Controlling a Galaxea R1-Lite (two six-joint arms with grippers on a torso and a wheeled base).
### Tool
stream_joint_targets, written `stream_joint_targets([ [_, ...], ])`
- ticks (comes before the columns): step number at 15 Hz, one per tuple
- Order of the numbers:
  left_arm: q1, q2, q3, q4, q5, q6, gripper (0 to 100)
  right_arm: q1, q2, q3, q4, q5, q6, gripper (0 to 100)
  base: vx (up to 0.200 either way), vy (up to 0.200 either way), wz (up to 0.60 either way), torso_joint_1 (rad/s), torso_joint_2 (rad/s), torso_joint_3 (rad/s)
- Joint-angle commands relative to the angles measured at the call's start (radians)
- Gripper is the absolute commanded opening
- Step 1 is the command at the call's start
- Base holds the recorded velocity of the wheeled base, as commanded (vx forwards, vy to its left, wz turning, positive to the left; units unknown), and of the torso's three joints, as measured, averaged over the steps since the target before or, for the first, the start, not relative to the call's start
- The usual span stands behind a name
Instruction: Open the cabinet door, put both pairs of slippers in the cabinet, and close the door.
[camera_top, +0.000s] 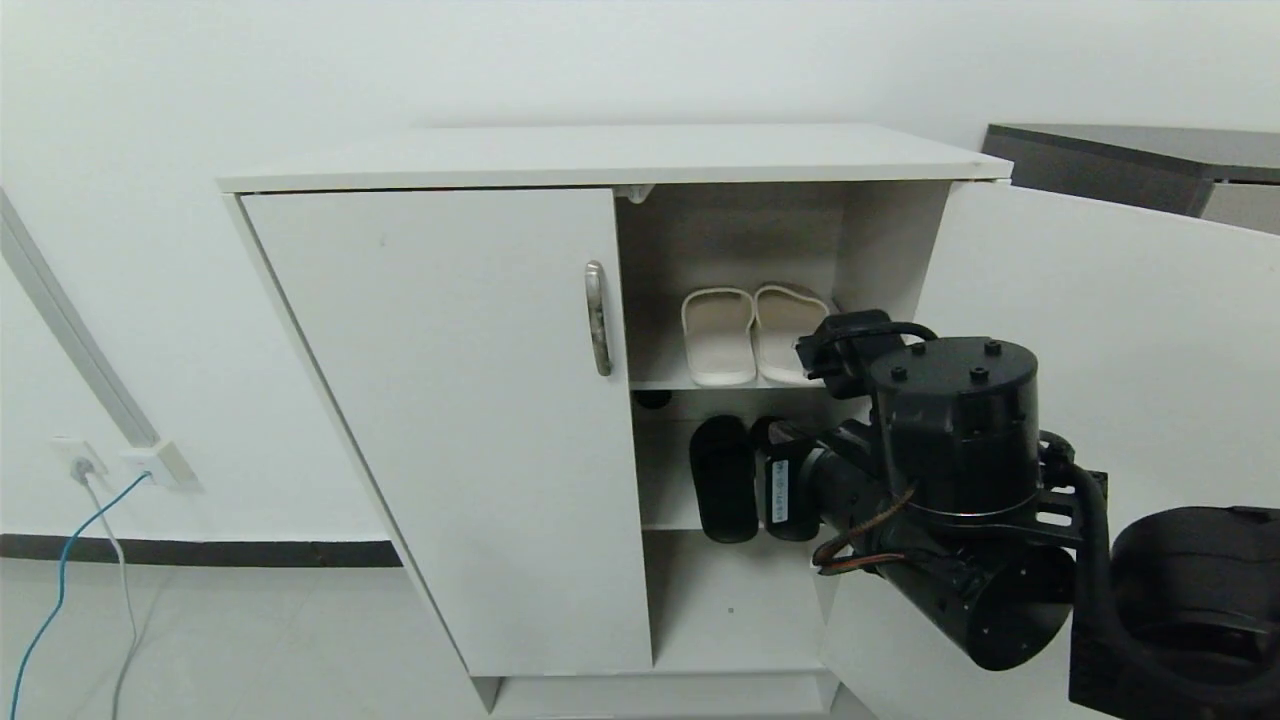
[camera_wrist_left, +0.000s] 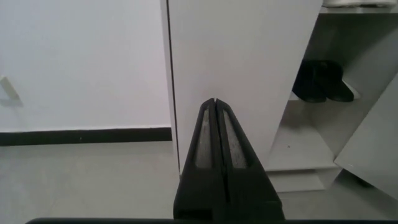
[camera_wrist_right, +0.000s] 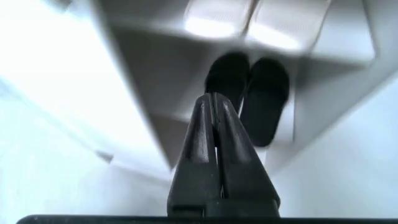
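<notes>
My right arm (camera_top: 960, 470) is matte black: round joint cap (camera_top: 955, 400) with screws (camera_top: 978, 374), looped black cable (camera_top: 1092, 520), coppery wires (camera_top: 862, 524), white label (camera_top: 779, 492).

Cabinet (camera_top: 600, 155) stands against wall (camera_top: 150, 100). Left door (camera_top: 440, 420) shut, right door (camera_top: 1100, 330) swung open to the right. Inside, upper slipper pair (camera_top: 750, 335) on top shelf (camera_top: 657, 381), lower slipper pair (camera_top: 725, 490) on middle shelf (camera_top: 665, 520) directly below.

We see a plain white wall (camera_top: 600, 60), evenly lit, with a black skirting strip (camera_top: 200, 552) at its foot and a pale floor (camera_top: 250, 640) below. Grey trunking (camera_top: 70, 330) slants down the wall to the sockets (camera_top: 78, 460). A blue cable (camera_top: 60, 580) and a grey cable (camera_top: 125, 600) drop from them. A dark grey furniture top (camera_top: 1130, 160) sits far right.
</notes>
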Motion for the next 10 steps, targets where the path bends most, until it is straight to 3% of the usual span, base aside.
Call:
stream_joint_targets([
  [1,0.0,0.001,0.0,0.0,0.0,0.0,0,-0.012,0.002,0.029,-0.023,0.032,-0.004,0,-0.2,0.0,0.0,0.002,0.0,-0.002],
  [7,0.001,0.001,0.0,0.0,0.002,-0.002,0,-0.018,0.007,0.046,-0.04,0.038,-0.019,0,-0.2,0.0,0.0,-0.001,0.0,0.004],
  [10,0.001,0.001,0.0,0.0,0.002,-0.002,0,-0.024,0.014,0.048,-0.04,0.039,-0.024,0,0.0,0.0,0.0,0.0,0.0,0.0],
])
